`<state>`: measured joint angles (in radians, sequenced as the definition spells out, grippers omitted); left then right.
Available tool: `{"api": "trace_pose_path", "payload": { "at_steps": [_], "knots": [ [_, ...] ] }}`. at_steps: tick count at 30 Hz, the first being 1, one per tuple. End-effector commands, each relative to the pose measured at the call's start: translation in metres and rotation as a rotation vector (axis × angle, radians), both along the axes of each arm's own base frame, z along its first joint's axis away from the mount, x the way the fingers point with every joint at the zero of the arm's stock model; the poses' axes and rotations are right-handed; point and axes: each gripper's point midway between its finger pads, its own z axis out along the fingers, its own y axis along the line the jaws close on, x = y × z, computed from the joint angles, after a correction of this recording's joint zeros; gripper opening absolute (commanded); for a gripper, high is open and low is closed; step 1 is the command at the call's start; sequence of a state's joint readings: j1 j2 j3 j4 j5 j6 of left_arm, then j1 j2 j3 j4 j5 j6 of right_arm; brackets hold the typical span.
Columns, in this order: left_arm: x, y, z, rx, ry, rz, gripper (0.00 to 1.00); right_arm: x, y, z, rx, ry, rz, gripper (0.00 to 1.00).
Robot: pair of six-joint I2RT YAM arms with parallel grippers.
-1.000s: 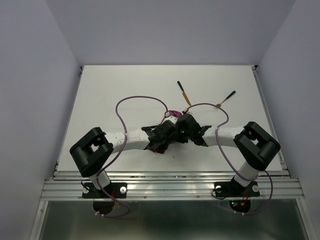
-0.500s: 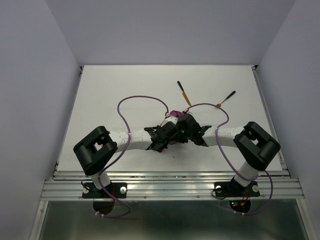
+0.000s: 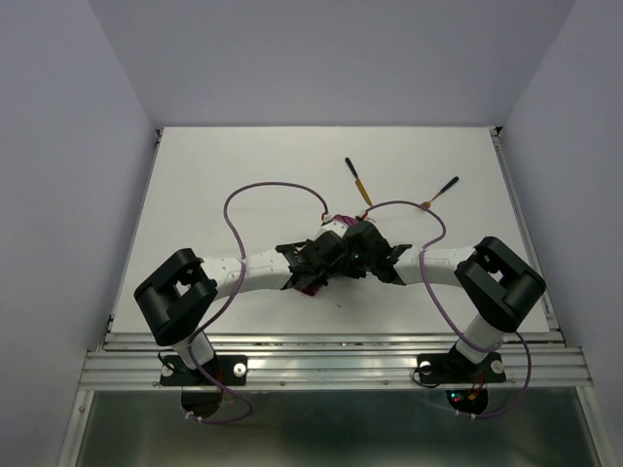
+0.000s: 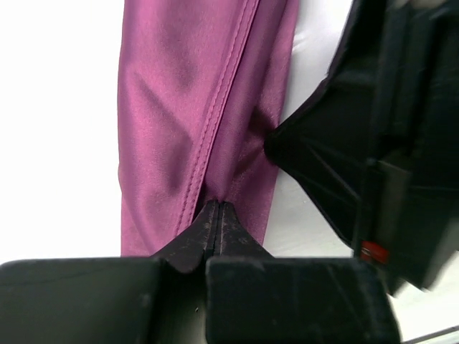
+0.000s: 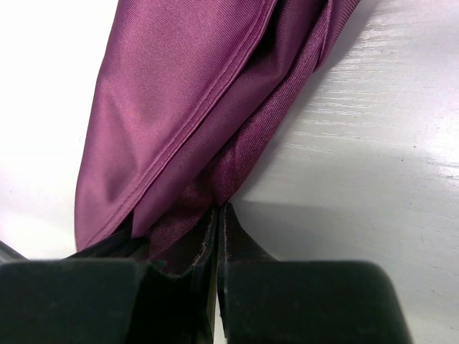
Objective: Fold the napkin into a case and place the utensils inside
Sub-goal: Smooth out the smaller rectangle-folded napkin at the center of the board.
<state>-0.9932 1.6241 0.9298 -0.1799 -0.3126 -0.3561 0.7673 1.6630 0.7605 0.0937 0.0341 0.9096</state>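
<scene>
The magenta-purple napkin (image 3: 336,223) lies bunched at the table's middle, mostly hidden under both wrists. In the left wrist view the napkin (image 4: 201,107) hangs as a long folded strip, and my left gripper (image 4: 219,206) is shut on its near edge. In the right wrist view my right gripper (image 5: 219,209) is shut on a fold of the napkin (image 5: 193,115). The two grippers (image 3: 326,261) (image 3: 352,249) meet tip to tip. Two utensils, black handles with gold ends, lie behind: one (image 3: 357,180) at centre, one (image 3: 440,191) to the right.
Purple cables (image 3: 277,195) loop over both arms. The white table (image 3: 234,175) ends at a metal rail (image 3: 331,341) in front and grey walls at the sides. The right gripper's black body (image 4: 380,136) fills the right side of the left wrist view.
My left gripper has closed on the napkin; it stood open a second ago. The left arm shifted slightly. The right arm has stayed put.
</scene>
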Motion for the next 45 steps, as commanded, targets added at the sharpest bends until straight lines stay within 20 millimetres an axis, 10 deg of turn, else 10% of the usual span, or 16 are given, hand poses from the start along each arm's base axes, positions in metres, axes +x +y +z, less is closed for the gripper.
{"api": "trace_pose_path", "payload": {
  "at_steps": [1,20,36,45],
  "knots": [
    [0.01,-0.014,0.037,-0.083,-0.057,0.0,0.0,0.011,0.007,0.013,0.022,-0.054,-0.015,0.02],
    [0.002,-0.034,0.04,-0.184,-0.007,-0.046,0.0,0.013,0.008,0.016,0.029,-0.066,-0.017,0.02],
    [-0.002,-0.044,0.002,-0.167,0.083,-0.043,0.0,0.016,0.007,0.024,0.04,-0.086,-0.034,0.02],
    [0.001,-0.045,0.006,-0.244,0.086,-0.049,0.0,0.009,-0.012,0.027,0.039,-0.106,-0.09,0.31]
  ]
}}
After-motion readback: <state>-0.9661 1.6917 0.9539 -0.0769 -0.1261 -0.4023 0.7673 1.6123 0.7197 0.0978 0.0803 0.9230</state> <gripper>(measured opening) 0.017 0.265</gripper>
